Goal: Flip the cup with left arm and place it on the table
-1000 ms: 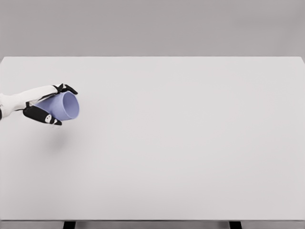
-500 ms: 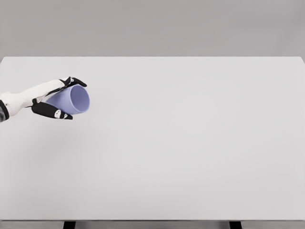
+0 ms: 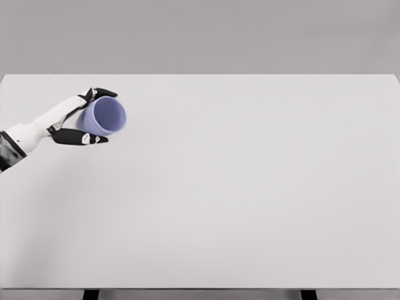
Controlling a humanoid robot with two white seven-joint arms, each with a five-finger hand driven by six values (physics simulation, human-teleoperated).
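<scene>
Lavender-blue and smooth, the cup (image 3: 105, 116) is held in the left robot hand (image 3: 81, 119) at the far left of the head view, above the left part of the pale grey table (image 3: 250, 187). The cup lies tilted on its side, its open mouth turned toward the camera and slightly to the right, so the inside wall and the round rim are plain to see. Its closed base points back toward the palm and is hidden behind the rim.

The robot hand is closed around the cup's body. Dark fingertips (image 3: 103, 92) curl over the upper edge of the cup, touching it near the rim, while the black thumb (image 3: 81, 137) runs along just beneath the cup, its tip reaching out to the right under the lower wall. The cup sits between these two, pinched from above and below. The white forearm comes in from the picture's left edge, sloping upward to the wrist.

Whether the cup touches the table cannot be told for certain; a faint soft shadow lies on the tabletop below and to the left of the hand, which suggests it is raised above the surface. The table's far edge meets a plain grey wall.
</scene>
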